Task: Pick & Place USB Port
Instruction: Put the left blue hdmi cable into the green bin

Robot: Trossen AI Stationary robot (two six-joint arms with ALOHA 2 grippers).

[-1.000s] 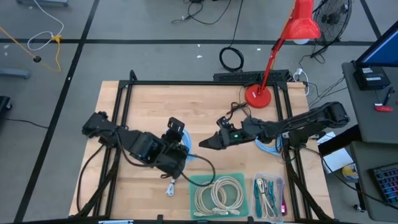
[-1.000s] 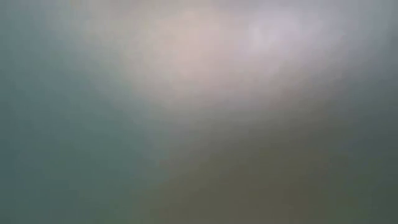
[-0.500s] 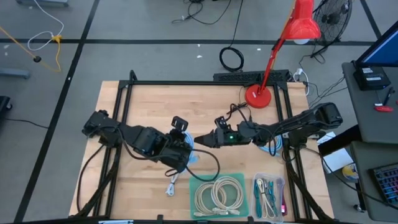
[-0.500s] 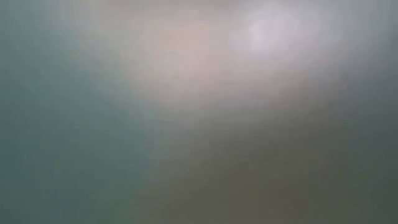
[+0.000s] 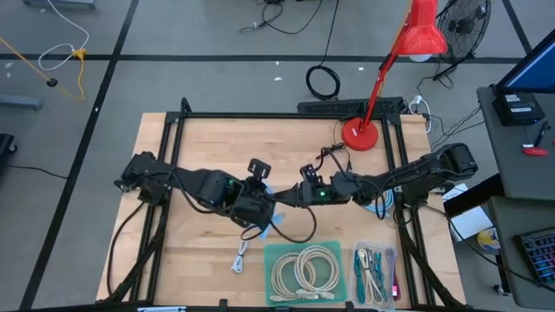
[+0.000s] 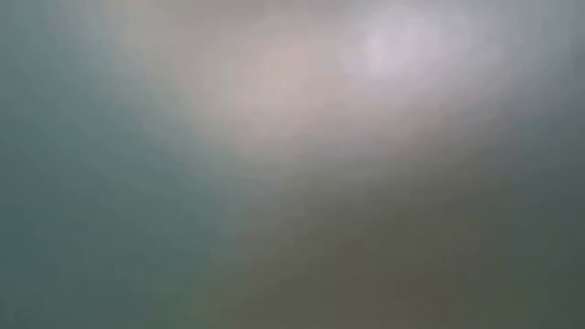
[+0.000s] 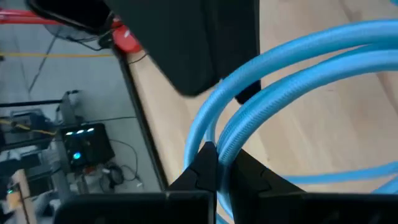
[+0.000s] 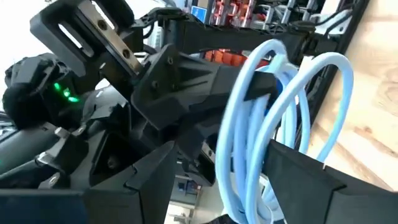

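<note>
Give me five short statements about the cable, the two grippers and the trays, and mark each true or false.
1. The left gripper is shut on the blue cable. True.
2. The right gripper is far from the cable. False: its fingers flank the loops.
3. The green tray is empty. False: it holds coiled beige cables.
4. The two grippers meet near the table's middle. True.
5. The red lamp lies in the tray. False: it stands at the table's far edge.

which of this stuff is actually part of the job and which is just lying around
In the job: blue cable, left gripper holding it, right gripper beside it; possibly the green tray.
Lying about: red lamp, clear bin, white cable.
</note>
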